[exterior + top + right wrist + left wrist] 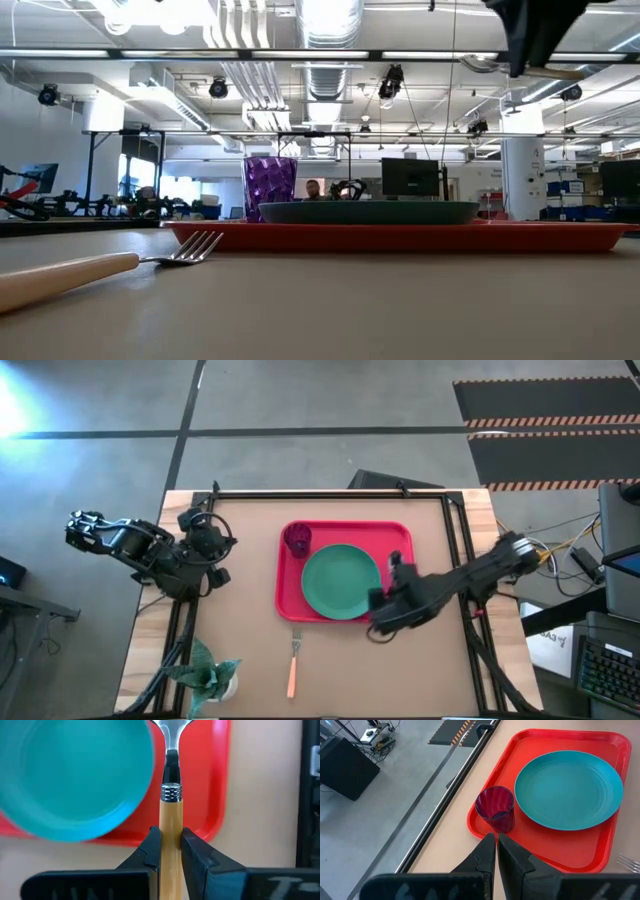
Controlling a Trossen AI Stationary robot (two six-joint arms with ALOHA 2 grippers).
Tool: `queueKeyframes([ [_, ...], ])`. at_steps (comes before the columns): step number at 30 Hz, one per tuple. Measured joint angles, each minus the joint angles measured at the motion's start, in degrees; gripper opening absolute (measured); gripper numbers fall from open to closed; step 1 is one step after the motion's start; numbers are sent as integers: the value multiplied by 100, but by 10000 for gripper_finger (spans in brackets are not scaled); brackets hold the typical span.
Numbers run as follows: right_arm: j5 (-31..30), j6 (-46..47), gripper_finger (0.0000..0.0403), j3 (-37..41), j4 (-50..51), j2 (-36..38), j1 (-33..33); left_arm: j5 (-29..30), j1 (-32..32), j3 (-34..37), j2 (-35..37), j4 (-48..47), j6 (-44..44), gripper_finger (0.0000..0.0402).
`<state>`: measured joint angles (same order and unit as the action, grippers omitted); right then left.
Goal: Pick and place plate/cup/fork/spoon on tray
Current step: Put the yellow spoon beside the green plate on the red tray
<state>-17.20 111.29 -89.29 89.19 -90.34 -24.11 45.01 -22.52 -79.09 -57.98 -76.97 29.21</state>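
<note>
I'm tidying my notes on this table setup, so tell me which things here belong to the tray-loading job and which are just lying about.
Part of the job:
tray
plate on the tray
cup on the tray
fork on the table, off the tray
spoon held in the right end effector

Just lying about:
potted plant at the table's corner

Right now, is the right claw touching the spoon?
Touching. In the right wrist view, the right claw has both fingers pressed against the spoon handle, with no gap on either side.
</note>
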Motion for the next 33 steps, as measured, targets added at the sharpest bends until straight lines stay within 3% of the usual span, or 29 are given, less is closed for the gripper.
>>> queueKeyframes([
  [8, 27, 79, 32, 1510, -971, 972, 203, -1, 0, 0, 0, 2, 17, 0],
  [20, 466, -599, 32, 3492, -3892, 1143, 1116, -1, 0, 0, 0, 13, 15, 0],
  [33, 1166, -1586, 32, 4002, -4500, 1143, 1751, -4, 0, 0, 0, 2, -13, 0],
])
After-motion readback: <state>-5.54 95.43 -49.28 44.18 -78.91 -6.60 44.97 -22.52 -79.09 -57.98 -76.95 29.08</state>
